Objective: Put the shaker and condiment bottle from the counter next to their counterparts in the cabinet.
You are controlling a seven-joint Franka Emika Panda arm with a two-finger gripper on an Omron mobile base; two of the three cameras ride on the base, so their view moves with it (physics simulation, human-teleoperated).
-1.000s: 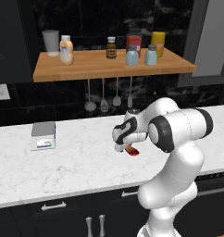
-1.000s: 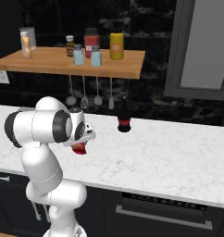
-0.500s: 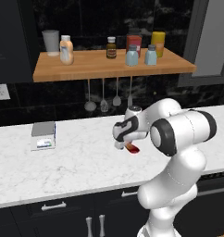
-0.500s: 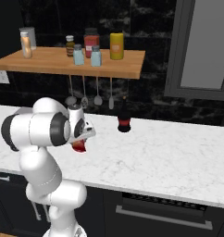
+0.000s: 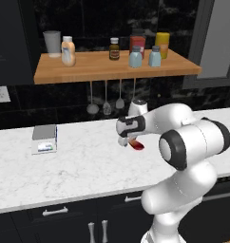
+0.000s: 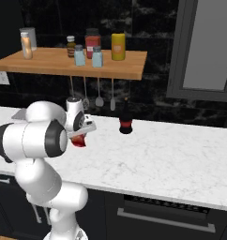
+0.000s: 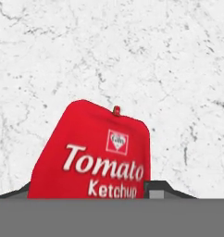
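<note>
My gripper (image 5: 130,141) is shut on the condiment bottle (image 5: 136,145), a small red one. In the hand view the bottle (image 7: 93,157) reads "Tomato Ketchup" and sits between my dark fingertips (image 7: 156,190). It hangs tilted just above the white marble counter (image 5: 79,166), left of the arm. From the right base view the gripper (image 6: 79,135) and the bottle (image 6: 78,141) are in front of the hanging utensils. Two pale blue-grey shakers (image 5: 135,58) (image 5: 155,57) stand side by side on the wooden cabinet shelf (image 5: 112,71).
A dark bottle with a red band (image 6: 125,123) stands at the back of the counter. The shelf also carries a brown bottle (image 5: 114,49), a red-labelled jar (image 5: 137,40), a yellow bottle (image 5: 162,45), an orange-filled bottle (image 5: 67,51) and a cup (image 5: 52,43). A small scale (image 5: 44,139) lies left.
The gripper has risen a little with the red bottle, lifting it off the counter. The arm's upper joints have swung outward towards the camera.
</note>
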